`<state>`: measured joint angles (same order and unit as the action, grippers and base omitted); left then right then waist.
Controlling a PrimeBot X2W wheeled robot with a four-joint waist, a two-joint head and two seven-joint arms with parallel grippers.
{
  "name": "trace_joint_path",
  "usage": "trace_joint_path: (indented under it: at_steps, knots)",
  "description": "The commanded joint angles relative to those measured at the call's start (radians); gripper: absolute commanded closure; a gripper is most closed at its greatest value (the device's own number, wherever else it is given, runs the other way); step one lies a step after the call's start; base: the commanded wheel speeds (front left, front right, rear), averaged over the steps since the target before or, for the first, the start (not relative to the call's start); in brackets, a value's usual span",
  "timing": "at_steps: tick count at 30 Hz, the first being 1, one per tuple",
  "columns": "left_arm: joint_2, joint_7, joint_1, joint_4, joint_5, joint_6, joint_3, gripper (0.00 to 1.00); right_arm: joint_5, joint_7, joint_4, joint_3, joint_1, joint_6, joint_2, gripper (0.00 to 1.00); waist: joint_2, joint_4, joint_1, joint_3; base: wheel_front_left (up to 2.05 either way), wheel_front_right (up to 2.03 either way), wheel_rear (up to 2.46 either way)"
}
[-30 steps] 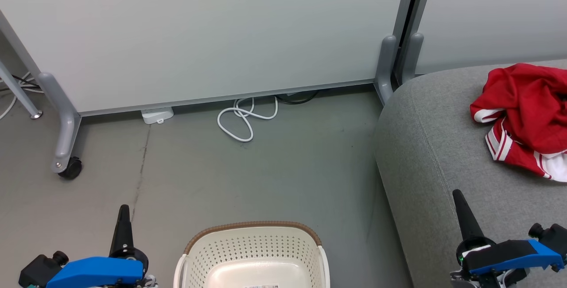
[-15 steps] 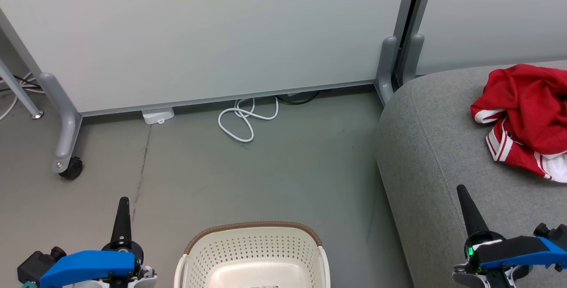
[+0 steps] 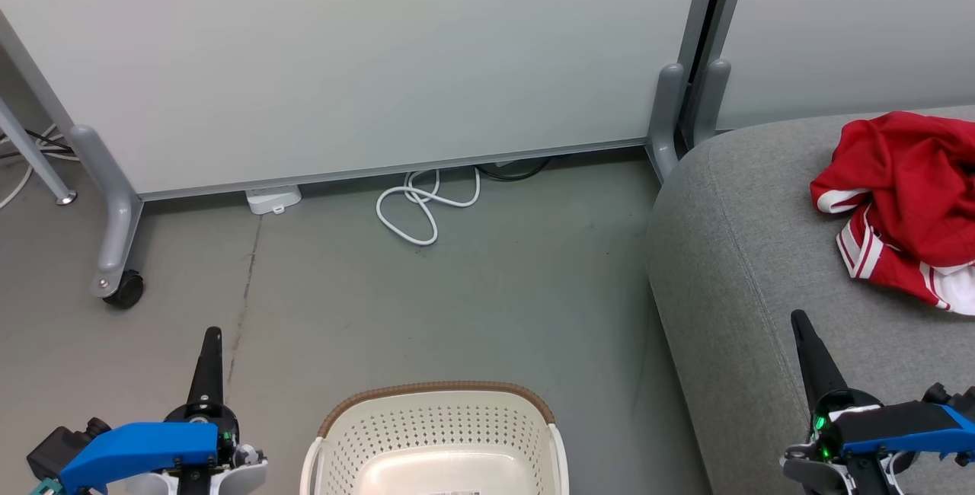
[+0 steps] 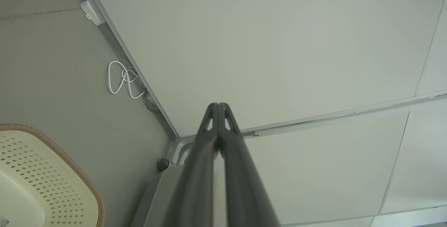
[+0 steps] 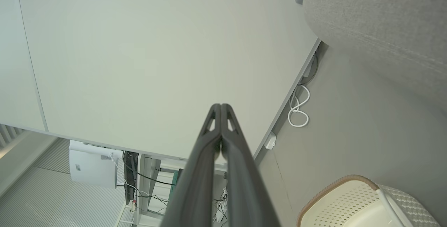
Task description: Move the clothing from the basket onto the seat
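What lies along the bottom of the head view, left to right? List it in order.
left gripper → basket → right gripper. The seat is left out, since the right gripper overlaps it.

readable text: none | basket [image 3: 434, 434] sticker [image 3: 454, 493]: cut off, too small to read

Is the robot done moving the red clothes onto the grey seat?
Yes, it seems. Done: the red fabric clothing with white stripes lies on the grey woven seat. In hand: nothing; left pincer and right pincer are shut, empty. Left: probably nothing; the cream plastic basket looks empty where visible.
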<state>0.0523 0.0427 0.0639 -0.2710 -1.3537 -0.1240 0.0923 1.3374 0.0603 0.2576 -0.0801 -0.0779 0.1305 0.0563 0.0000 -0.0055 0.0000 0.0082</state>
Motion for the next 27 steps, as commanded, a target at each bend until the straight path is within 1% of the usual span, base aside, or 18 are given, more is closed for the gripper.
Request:
trace_joint_path:
  at_steps: [1,27]
  knots:
    - [0.002,0.007,0.023,0.01,-0.023,-0.009,0.008,1.0,0.025,0.005,-0.01,-0.006,-0.021,0.0,-0.002,1.0,0.0,0.0,0.0,0.0,0.0,0.0,0.0]
    - [-0.001,0.056,0.045,0.024,-0.198,-0.011,0.019,1.0,0.209,0.044,-0.013,-0.028,-0.031,0.0,-0.005,1.0,0.0,0.004,0.0,-0.004,0.0,0.0,0.0]
